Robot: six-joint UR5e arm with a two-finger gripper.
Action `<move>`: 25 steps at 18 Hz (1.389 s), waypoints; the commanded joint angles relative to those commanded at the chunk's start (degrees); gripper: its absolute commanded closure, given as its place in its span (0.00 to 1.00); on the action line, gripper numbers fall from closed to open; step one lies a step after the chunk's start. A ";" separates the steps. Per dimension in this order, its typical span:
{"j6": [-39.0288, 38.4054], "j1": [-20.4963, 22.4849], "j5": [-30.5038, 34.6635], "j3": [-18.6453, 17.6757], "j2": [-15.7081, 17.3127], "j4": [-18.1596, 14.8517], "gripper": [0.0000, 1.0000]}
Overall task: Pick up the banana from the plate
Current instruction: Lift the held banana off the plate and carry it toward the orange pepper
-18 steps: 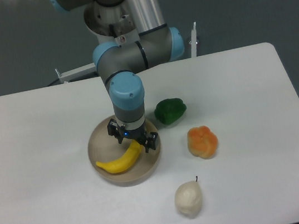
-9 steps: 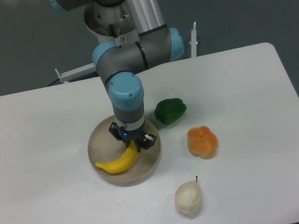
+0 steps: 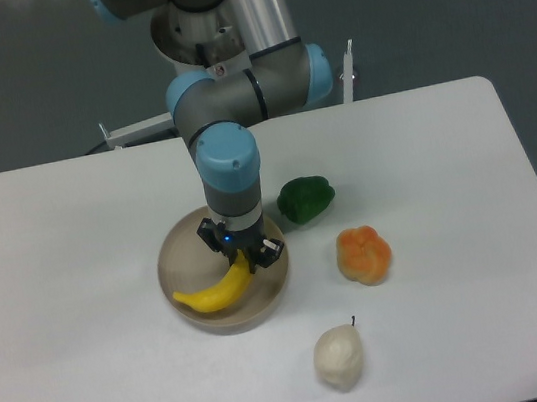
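Over plate (image 3: pixel 178 260): tool (image 3: pixel 242 256) apparently clamped on banana (image 3: pixel 216 291) upper end; no legible writing.

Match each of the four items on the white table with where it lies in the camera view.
Items:
1. smooth yellow curved banana
2. dark green bell pepper
3. orange lobed fruit
4. whitish pear with a dark stem

Places:
A. nearest the front edge of the table
B. on the round beige plate
C. just right of the plate, behind the orange one
D. between the green item and the whitish one, furthest right

Pairs: 1-B, 2-C, 3-D, 4-A
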 joint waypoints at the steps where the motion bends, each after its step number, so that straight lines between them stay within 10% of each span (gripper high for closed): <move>1: 0.79 0.52 0.09 1.06 0.09 -0.18 0.69; 13: 17.05 14.67 0.88 10.37 1.76 -5.45 0.69; 25: 21.01 18.81 2.11 16.44 0.01 -5.45 0.69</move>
